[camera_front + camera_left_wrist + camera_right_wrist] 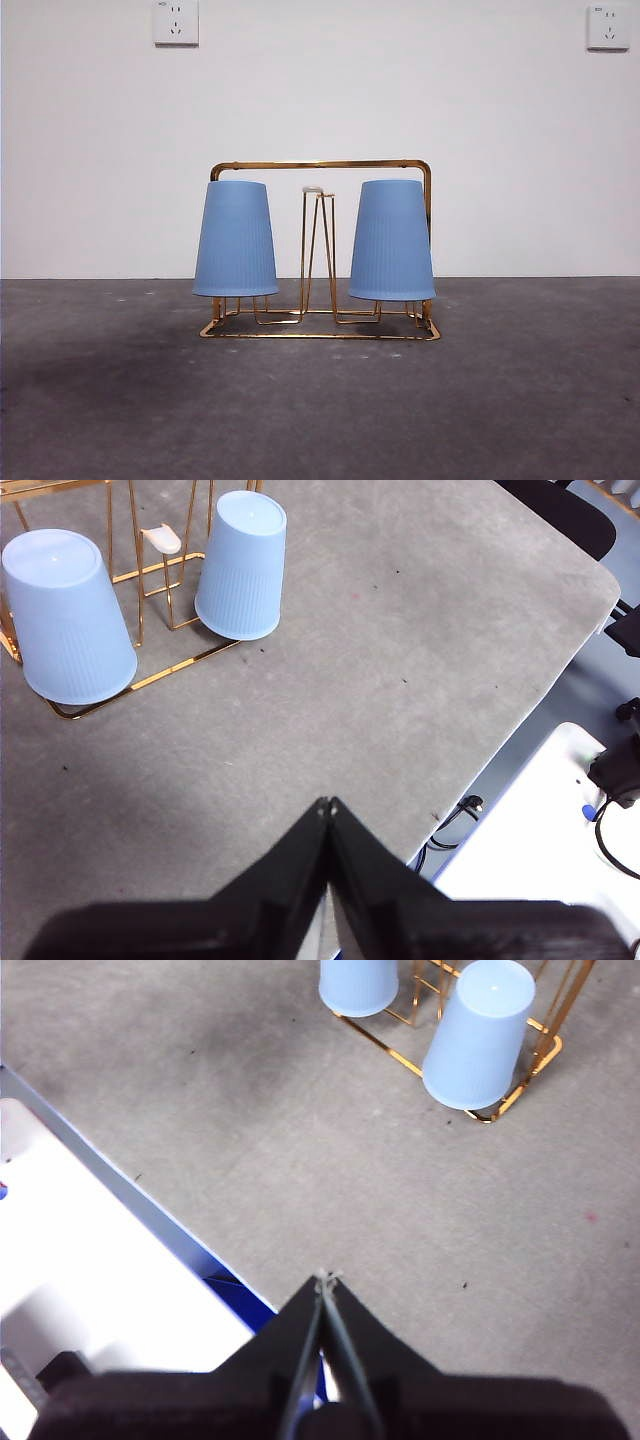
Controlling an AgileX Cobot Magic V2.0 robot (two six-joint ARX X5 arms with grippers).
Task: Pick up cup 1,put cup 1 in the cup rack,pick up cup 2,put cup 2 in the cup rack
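Two light blue ribbed cups hang upside down on the prongs of the gold wire cup rack (320,164). One cup (235,240) is at its left end, the other (392,240) at its right end. In the left wrist view, the cups (65,615) (243,565) and rack (150,675) lie well beyond my left gripper (328,805), which is shut and holds nothing. The right wrist view shows the same cups (480,1035) (357,982) and rack (400,1058) far from my right gripper (326,1278), also shut and holding nothing. Neither arm appears in the front view.
The rack stands on a grey table (500,400) before a white wall with two sockets (176,22). A prong with a white tip (313,189) stands free between the cups. The table edge (520,730) and a white surface (90,1250) lie near the grippers.
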